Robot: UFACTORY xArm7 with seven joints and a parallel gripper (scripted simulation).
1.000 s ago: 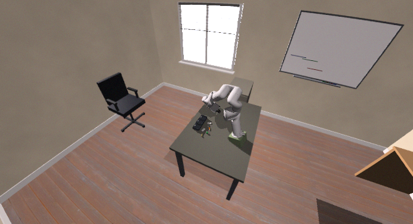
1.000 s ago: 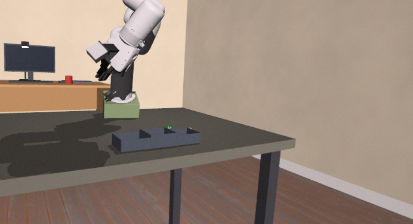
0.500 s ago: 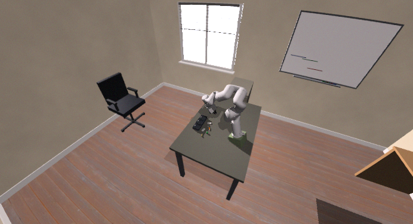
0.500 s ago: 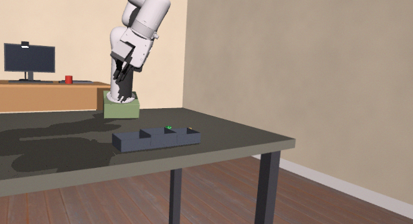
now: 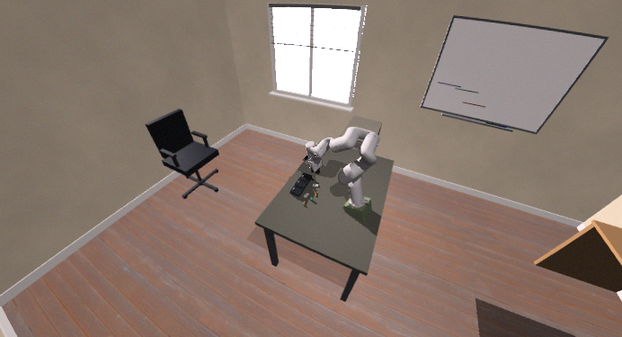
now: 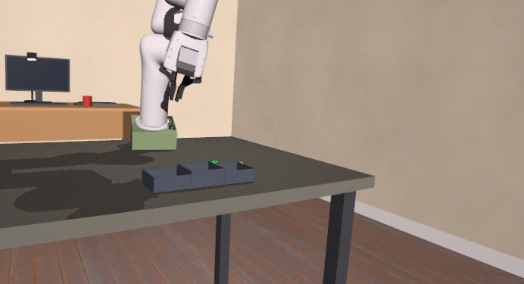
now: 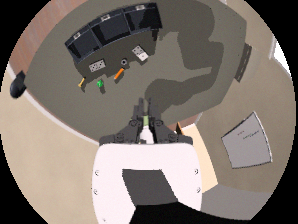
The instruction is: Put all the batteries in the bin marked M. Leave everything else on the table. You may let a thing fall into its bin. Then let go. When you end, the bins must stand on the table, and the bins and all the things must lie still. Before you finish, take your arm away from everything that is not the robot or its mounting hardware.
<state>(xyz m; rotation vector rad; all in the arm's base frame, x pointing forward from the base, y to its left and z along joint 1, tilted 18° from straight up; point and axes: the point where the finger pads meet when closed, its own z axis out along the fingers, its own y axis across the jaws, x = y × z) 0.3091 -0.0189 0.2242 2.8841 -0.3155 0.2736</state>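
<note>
Three dark bins (image 5: 301, 184) (image 6: 206, 176) (image 7: 109, 31) stand joined in a row on the tabletop (image 5: 324, 229) (image 6: 288, 168) (image 7: 65, 107). In the wrist view each bears one small pale label on its far side; the letters are too small to read, so which is M I cannot tell. What the dark insides hold I cannot tell.

Six small things lie beside the row: two pale dotted blocks, the left (image 5: 306, 195) (image 7: 97, 65) and the right (image 5: 315, 185) (image 7: 140, 53); one dark ring (image 7: 121, 62); one orange stick (image 5: 315, 193) (image 7: 119, 74); one green piece (image 5: 312, 199) (image 6: 214, 161) (image 7: 100, 83); and one yellow piece (image 5: 304, 204) (image 6: 241, 163) (image 7: 82, 82), farthest left in the wrist view. The orange stick and yellow piece might be batteries, but the frames are too coarse to be sure.

The fingers (image 5: 315, 172) (image 6: 175, 99) are nearly together, with nothing gripped, above the tabletop and apart from the bins.

The whiteboard (image 5: 517, 67) (image 7: 247, 142) carries three strokes: blue, green, red.
</note>
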